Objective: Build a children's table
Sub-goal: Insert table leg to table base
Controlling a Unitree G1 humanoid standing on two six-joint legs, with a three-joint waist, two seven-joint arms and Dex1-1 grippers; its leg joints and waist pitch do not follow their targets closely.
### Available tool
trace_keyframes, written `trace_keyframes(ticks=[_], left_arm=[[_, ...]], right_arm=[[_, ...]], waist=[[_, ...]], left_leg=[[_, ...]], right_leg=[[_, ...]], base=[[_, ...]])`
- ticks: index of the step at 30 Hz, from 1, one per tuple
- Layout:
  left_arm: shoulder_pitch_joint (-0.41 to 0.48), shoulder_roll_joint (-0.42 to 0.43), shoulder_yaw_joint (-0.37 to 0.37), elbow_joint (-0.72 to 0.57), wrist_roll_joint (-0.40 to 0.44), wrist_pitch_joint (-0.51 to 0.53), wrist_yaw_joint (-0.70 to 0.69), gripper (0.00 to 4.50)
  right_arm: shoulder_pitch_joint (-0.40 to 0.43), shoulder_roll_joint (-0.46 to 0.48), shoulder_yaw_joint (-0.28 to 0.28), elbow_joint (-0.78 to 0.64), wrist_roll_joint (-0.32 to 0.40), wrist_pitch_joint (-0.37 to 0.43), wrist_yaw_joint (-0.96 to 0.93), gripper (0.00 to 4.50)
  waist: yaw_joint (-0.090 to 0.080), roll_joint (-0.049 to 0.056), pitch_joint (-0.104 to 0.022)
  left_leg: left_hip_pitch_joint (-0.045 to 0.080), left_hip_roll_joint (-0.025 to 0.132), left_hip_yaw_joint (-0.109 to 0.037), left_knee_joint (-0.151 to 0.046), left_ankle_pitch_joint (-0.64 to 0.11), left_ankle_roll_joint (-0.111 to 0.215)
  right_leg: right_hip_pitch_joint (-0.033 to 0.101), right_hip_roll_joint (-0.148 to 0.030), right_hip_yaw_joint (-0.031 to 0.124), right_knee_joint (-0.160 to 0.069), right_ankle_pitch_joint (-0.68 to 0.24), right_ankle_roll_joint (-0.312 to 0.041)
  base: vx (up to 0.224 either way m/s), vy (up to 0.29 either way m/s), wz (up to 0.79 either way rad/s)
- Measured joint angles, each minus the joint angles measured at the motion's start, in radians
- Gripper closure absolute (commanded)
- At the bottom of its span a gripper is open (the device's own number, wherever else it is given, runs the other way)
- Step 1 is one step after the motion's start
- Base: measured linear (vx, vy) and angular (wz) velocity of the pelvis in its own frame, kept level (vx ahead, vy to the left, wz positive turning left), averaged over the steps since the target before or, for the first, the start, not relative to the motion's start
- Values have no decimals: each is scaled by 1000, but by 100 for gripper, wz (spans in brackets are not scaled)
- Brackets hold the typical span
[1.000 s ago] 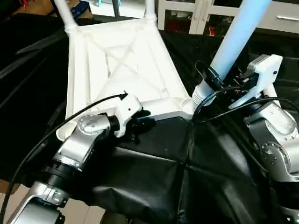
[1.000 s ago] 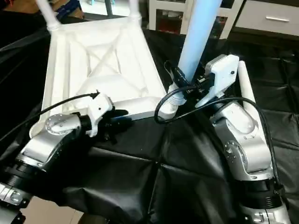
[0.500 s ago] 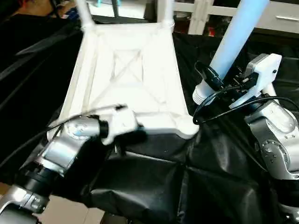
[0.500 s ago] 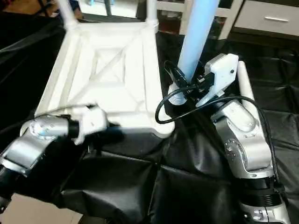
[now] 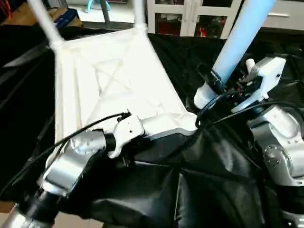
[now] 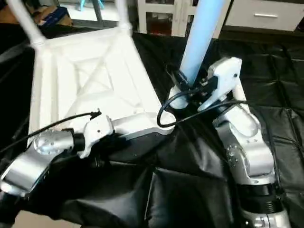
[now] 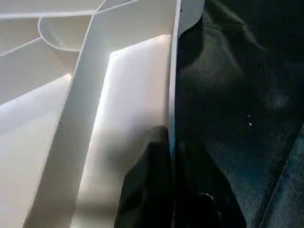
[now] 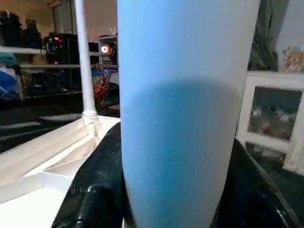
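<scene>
The children's table's white tabletop (image 5: 109, 85) lies upside down on the black cloth, X-ribs up. Two white legs (image 5: 42, 21) (image 5: 138, 12) stand in its far corner sockets. My left gripper (image 7: 172, 142) is shut on the near rim, one black finger (image 7: 147, 185) inside the thin wall and one outside. My right gripper (image 5: 223, 88) is shut on a third leg (image 5: 237, 38), held upright and leaning away. That leg's lower end (image 5: 202, 97) hangs just beyond the near right corner socket (image 5: 187, 124), and I cannot tell whether they touch.
Black cloth (image 5: 213, 180) covers the work table and bunches in folds in front of me. White cabinets (image 5: 190, 14) stand behind the table. The table's near edge and a strip of floor (image 5: 4, 221) show at lower left.
My left gripper's fingers have closed on the tabletop's near rim, and the tabletop has swung a little on the cloth with it. The right arm still holds the leg in the same place.
</scene>
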Motion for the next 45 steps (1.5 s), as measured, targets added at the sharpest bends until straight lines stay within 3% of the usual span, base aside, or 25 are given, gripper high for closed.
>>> trace_keyframes(ticks=[6,10,17,21,27,36,45], left_arm=[[48,18,22,-21,-20,-37,-1,450],[52,14,30,-13,-21,-57,-6,450],[87,34,56,-45,-39,-56,-10,450],[122,56,69,-76,-40,-78,-21,450],[142,65,76,-99,-40,-96,-30,450],[150,34,83,-89,-39,-156,-26,450],[151,33,84,-80,-39,-182,-38,450]], right_arm=[[32,-14,1,-14,141,175,89,270],[31,-10,-4,-12,192,221,109,270],[-25,-4,-29,48,242,301,116,270],[-52,-3,-26,82,243,329,142,270],[-59,-3,14,91,200,322,170,270],[-53,18,76,91,66,169,208,270],[-33,31,97,91,5,106,243,270]], waist=[[-9,0,0],[-10,-3,0],[-25,-19,1],[-27,-37,1],[-23,-46,3],[-14,-48,5],[-4,-49,5]], left_leg=[[1,0,0,-3,0,0],[1,-1,0,-3,0,0],[2,-1,1,-4,0,0],[5,-1,1,-8,0,1],[5,-1,2,-10,0,0],[6,-1,3,-10,-1,-1],[7,-1,5,-12,-1,0]], right_leg=[[0,0,0,-3,-1,0],[0,0,0,-3,-1,0],[0,0,1,-3,-1,1],[0,1,1,-3,-3,1],[0,1,1,-3,-5,0],[0,0,2,-3,-6,0],[0,0,3,-5,-6,0]], base=[[0,0,0],[0,0,0],[0,0,0],[0,0,0],[0,0,0],[0,0,0],[0,0,0]])
